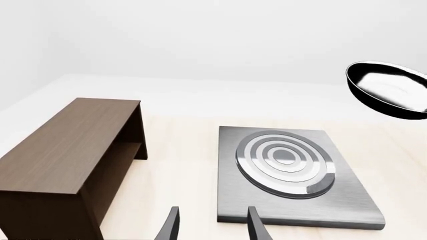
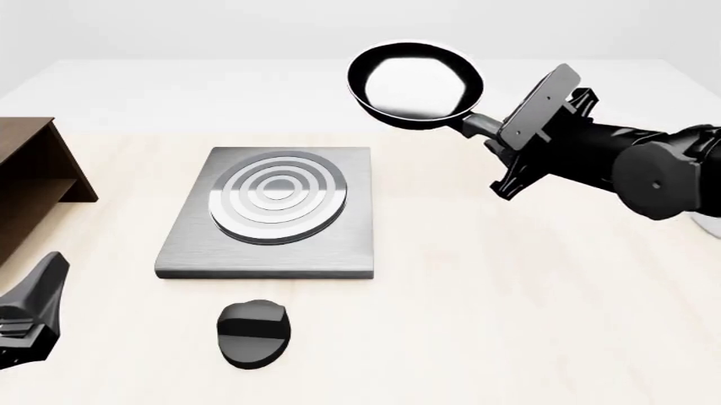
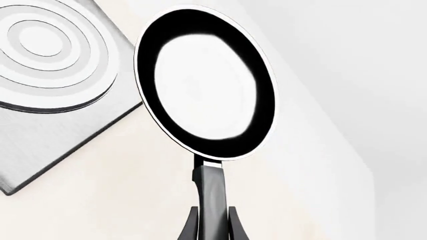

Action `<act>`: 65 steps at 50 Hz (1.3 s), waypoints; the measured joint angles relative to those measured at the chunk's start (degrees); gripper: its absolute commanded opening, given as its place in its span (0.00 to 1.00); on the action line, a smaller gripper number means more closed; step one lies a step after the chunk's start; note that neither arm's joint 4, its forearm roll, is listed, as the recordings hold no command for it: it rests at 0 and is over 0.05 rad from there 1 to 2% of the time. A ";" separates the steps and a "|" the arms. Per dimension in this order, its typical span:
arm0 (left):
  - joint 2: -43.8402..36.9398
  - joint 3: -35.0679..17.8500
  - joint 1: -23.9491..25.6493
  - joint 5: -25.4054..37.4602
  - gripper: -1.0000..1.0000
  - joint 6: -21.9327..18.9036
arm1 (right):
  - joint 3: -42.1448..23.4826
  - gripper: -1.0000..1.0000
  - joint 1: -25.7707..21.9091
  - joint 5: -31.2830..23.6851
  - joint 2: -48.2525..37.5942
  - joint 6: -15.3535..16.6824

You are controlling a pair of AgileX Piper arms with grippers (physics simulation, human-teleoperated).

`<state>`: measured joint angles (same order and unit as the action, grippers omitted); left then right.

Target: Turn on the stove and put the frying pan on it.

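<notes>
Right gripper (image 3: 213,220) jaws clamped on the frying pan (image 2: 414,83) handle, pan in the air, tilted, beyond and right of the stove (image 2: 270,213). Knob (image 2: 255,332) on the worktop (image 2: 507,295) just in front of the stove. Left gripper (image 1: 210,225) jaws apart, empty, near the stove's front edge. Wooden shelf (image 1: 70,155) left of stove.

I see simulated kitchen mock-up: pale wood counter (image 2: 507,278), blank white surround, stove (image 2: 270,215) slab with black knob (image 2: 255,332), frying pan (image 2: 414,83), brown wooden shelf (image 1: 67,160).
</notes>
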<state>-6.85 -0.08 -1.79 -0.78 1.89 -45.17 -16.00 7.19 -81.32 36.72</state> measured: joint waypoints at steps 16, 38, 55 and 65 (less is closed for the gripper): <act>3.06 -0.33 -0.14 3.23 1.00 0.63 | -9.75 0.00 -10.11 -0.72 -10.17 -0.44; -0.88 -0.04 0.35 -1.24 1.00 0.43 | -13.83 0.00 -18.69 1.56 -20.01 -2.35; -0.29 0.02 0.50 -0.77 1.00 0.42 | -13.71 0.00 -21.36 3.64 -24.71 -4.07; 1.38 -0.01 0.56 0.94 1.00 0.56 | -12.43 0.00 -21.39 5.03 -26.11 -4.49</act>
<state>-5.47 -0.09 -1.23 0.15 2.46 -57.60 -37.39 12.21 -107.43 32.23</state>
